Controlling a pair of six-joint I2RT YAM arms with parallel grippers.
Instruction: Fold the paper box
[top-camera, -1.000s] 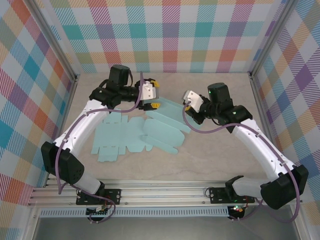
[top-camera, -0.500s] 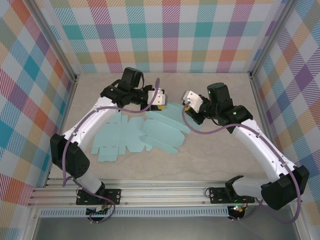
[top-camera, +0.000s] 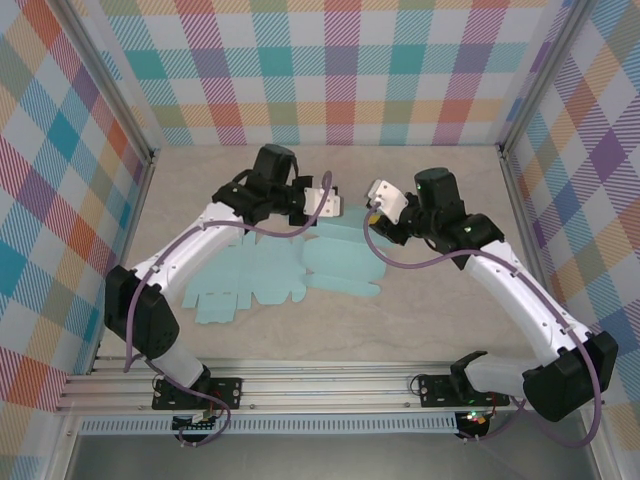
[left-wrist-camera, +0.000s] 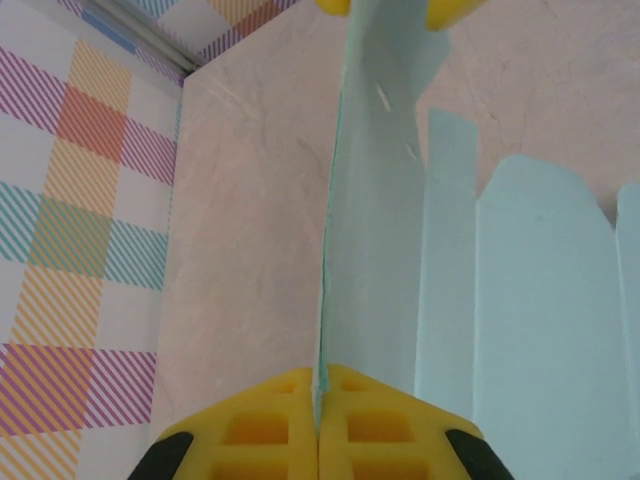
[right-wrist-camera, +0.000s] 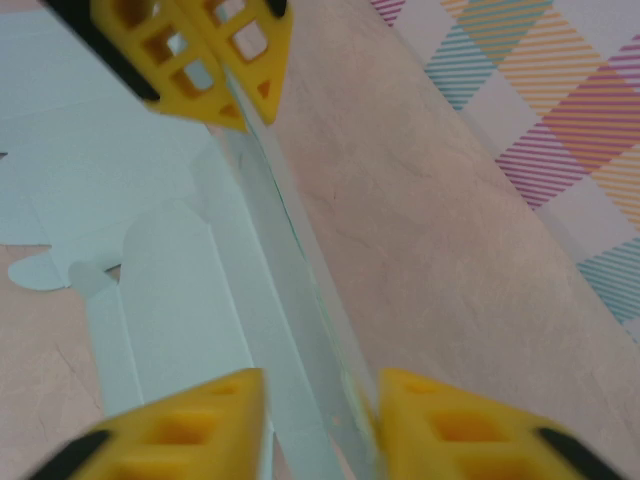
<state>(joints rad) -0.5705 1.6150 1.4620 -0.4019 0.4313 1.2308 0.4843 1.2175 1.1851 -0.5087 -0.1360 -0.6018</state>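
The paper box (top-camera: 250, 275) is a pale blue cut sheet lying mostly flat on the table's middle left. Its far right flap (left-wrist-camera: 375, 250) stands up on edge. My left gripper (top-camera: 322, 204) is shut on one end of that flap, and in the left wrist view the yellow pads (left-wrist-camera: 270, 425) pinch the thin paper edge. My right gripper (top-camera: 376, 216) is at the flap's other end. Its yellow fingers (right-wrist-camera: 190, 430) stand apart with the paper strip (right-wrist-camera: 290, 290) running between them. The left gripper's fingers (right-wrist-camera: 200, 60) also appear at the top of the right wrist view.
Checked walls enclose the beige table (top-camera: 450, 320) on three sides, with metal corner posts (top-camera: 510, 190) at the back. An aluminium rail (top-camera: 320, 385) runs along the near edge by the arm bases.
My left gripper moved right to the raised flap and shut on it. My right gripper has opened. The sheet's right panels have shifted and the flap now stands more upright.
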